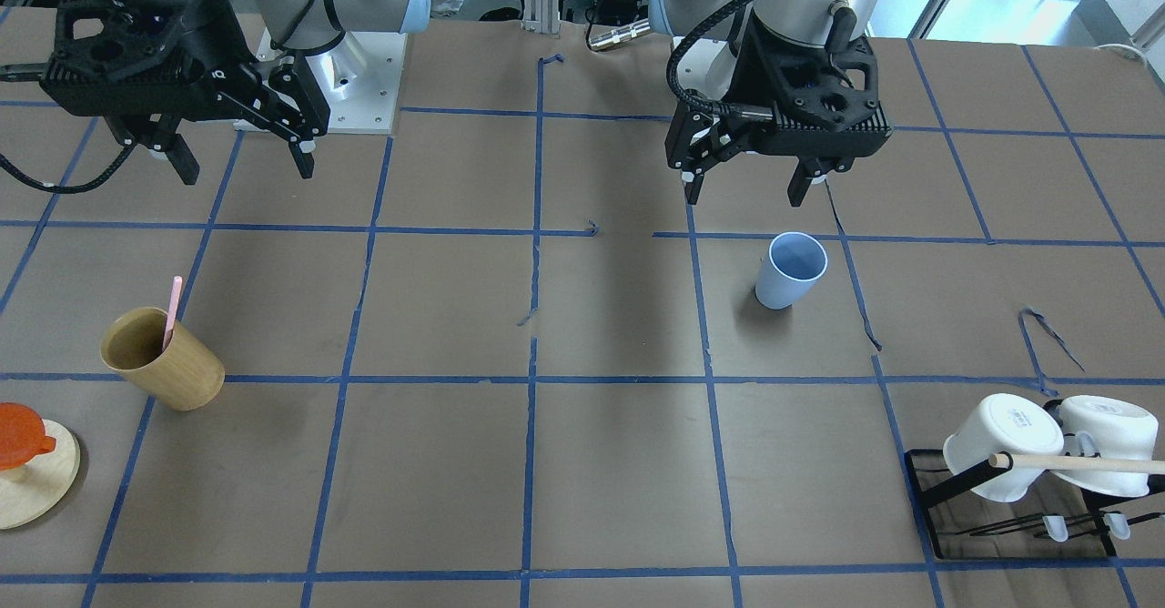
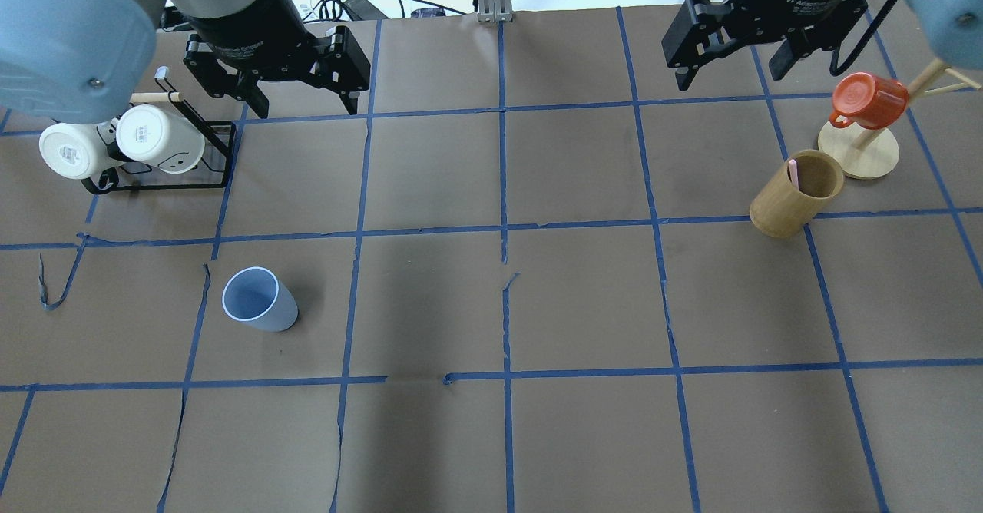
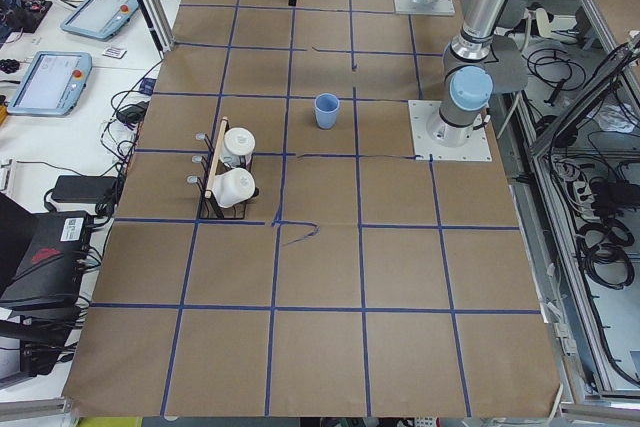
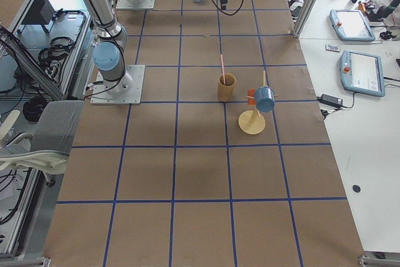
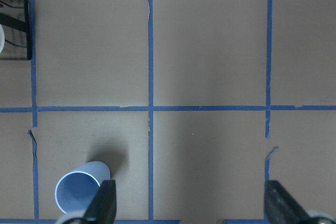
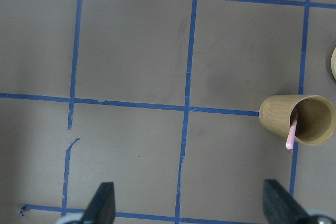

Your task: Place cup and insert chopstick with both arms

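Nearest the robot, the cup point(image 2: 259, 300) is standing upright and empty on the brown table point(image 2: 491, 306), on the left arm's side. Farther out on the right side, the chopstick point(image 2: 792, 173) is leaning inside a tan wooden cup point(image 2: 791, 202), well apart from the blue one. Beyond these, two white mugs point(image 2: 157, 138) are resting on a black rack point(image 2: 223, 152), and an orange mug point(image 2: 868, 98) is hanging on a wooden stand point(image 2: 858, 152). The left gripper point(image 2: 307, 107) and the right gripper point(image 2: 729, 75) are both hovering above the table, jaws spread wide, gripping nothing.
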